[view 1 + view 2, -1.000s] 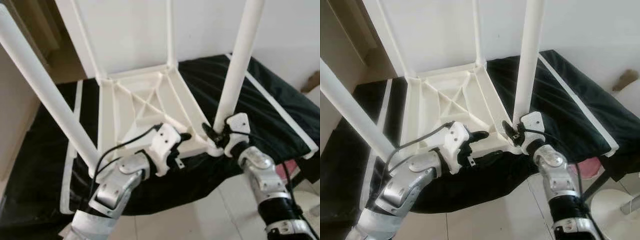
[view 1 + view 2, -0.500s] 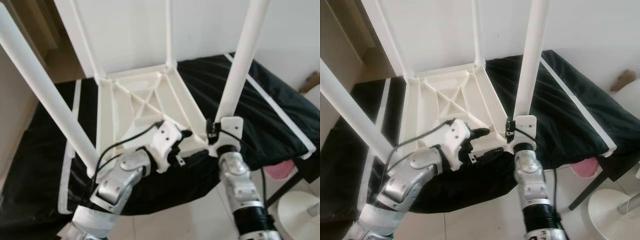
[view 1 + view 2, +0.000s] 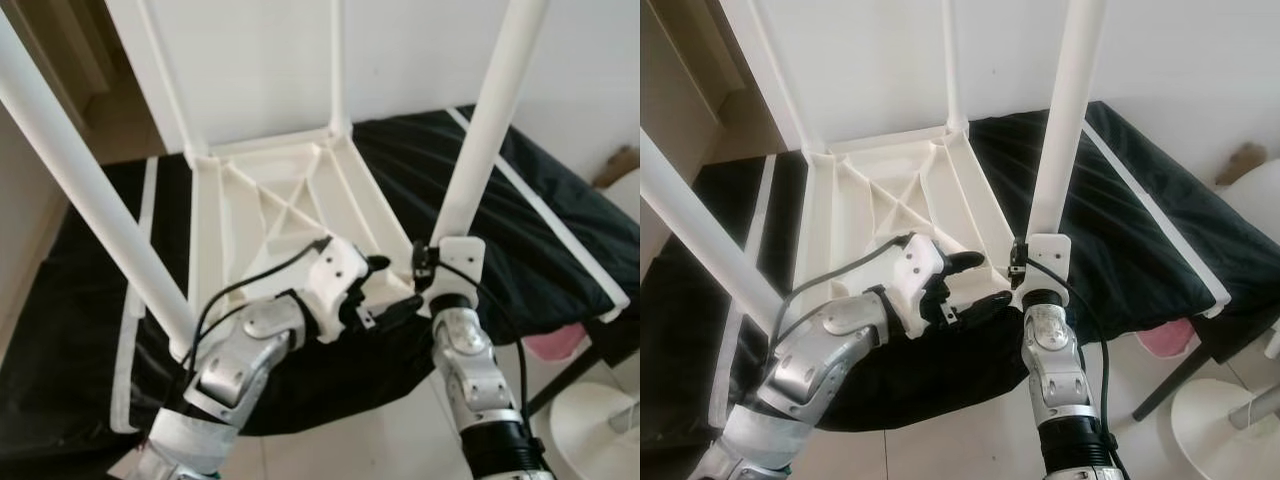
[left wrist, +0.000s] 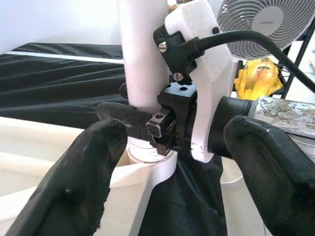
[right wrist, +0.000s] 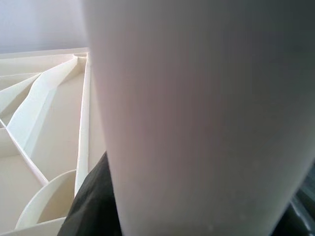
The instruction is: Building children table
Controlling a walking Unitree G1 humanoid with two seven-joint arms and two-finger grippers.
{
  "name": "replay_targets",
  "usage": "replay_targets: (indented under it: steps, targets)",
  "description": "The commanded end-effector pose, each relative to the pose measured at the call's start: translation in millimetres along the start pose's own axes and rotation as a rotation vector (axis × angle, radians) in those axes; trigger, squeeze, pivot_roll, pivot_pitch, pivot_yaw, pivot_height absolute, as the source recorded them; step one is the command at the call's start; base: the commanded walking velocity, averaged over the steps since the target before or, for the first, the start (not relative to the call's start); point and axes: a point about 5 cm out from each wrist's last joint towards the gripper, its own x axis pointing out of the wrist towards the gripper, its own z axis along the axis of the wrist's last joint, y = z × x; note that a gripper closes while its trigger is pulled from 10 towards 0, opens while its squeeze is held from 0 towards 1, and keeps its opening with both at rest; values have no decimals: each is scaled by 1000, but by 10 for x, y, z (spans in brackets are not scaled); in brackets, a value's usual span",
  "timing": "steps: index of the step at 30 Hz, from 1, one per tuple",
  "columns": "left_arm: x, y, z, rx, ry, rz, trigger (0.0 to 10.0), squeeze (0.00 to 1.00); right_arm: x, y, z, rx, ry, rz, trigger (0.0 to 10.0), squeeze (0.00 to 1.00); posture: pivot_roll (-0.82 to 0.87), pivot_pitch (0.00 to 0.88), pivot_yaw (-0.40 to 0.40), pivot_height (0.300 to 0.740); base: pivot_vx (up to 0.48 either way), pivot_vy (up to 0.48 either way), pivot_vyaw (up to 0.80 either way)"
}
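The white children's table (image 3: 270,205) lies upside down on a black cloth, ribbed underside up and legs pointing up. My right gripper (image 3: 424,268) is shut on the base of the near right leg (image 3: 488,135), just above its corner socket. In the left wrist view its black fingers (image 4: 129,117) wrap around that leg (image 4: 142,54). My left gripper (image 3: 388,289) is open at the table's front edge, close beside the right gripper, with nothing between its fingers (image 4: 88,167). The right wrist view looks straight onto the leg (image 5: 197,113) and the ribs (image 5: 39,108).
The black cloth (image 3: 530,220) covers a low surface with white stripes. The near left leg (image 3: 85,190) slants up at the left. A pink object (image 3: 556,345) and a round white base (image 3: 600,420) are on the floor at right. A fan (image 4: 266,22) stands beyond.
My right forearm has swung from the right side to directly in front of the leg, its gripper staying at the leg's base. The left gripper has shifted slightly toward it.
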Motion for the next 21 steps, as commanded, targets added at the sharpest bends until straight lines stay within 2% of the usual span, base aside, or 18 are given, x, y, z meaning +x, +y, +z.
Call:
replay_targets:
  steps: [1, 3, 4, 10, 12, 14, 15, 16, 18, 19, 20, 21]
  targets:
    - [-12, -46, -28, -3, 10, -59, 10000, 0, -69, 3, -177, 0, 92, -20, 10000, 0, -68, 0, 58, 740, 0, 0, 0]
    - [-11, -46, -28, -3, 10, -60, 10000, 0, -71, 2, -171, -1, 88, -18, 10000, 0, -68, 0, 58, 740, 0, 0, 0]
    - [-11, -46, -25, -4, 9, -60, 10000, 0, -73, -2, -158, -6, 79, -18, 10000, 1000, -67, 0, 60, 740, 0, 0, 0]
    - [-20, -54, -17, -6, 10, -62, 10000, 0, -78, -63, -59, 22, 16, 36, 10000, 1000, -67, 0, 65, 740, 0, 0, 0]
    - [-24, -59, -17, -9, 11, -62, 10000, 0, -96, -115, 18, 41, -32, 135, 10000, 1000, -65, 0, 68, 740, 0, 0, 0]
    - [-25, -59, -16, -9, 12, -62, 10000, 0, -104, -131, 41, 46, -45, 169, 10000, 1000, -65, 0, 68, 740, 0, 0, 0]
    - [-27, -58, -16, -9, 12, -62, 10000, 0, -101, -190, 74, 38, -66, 224, 10000, 1000, -65, 0, 68, 740, 0, 0, 0]
    - [-27, -58, -16, -9, 12, -62, 10000, 0, -101, -190, 74, 38, -66, 224, 10000, 1000, -65, 0, 68, 740, 0, 0, 0]
    - [-31, -45, -13, -9, 14, -62, 10000, 0, -56, -309, 131, 10, -70, 371, 10000, 996, -69, 0, 77, 740, 0, 0, 0]
    - [-31, -45, -13, -9, 14, -62, 10000, 0, -56, -309, 131, 10, -70, 371, 10000, 996, -69, 0, 77, 740, 0, 0, 0]
    - [-31, -43, -11, -8, 14, -62, 10000, 0, -40, -317, 143, -6, -65, 427, 10000, 0, -69, 0, 77, 740, 0, 0, 0]
    - [-27, -39, -5, -7, 13, -64, 10000, 0, -22, -317, 161, -30, -65, 493, 10000, 0, -72, 0, 82, 740, 0, 0, 0]
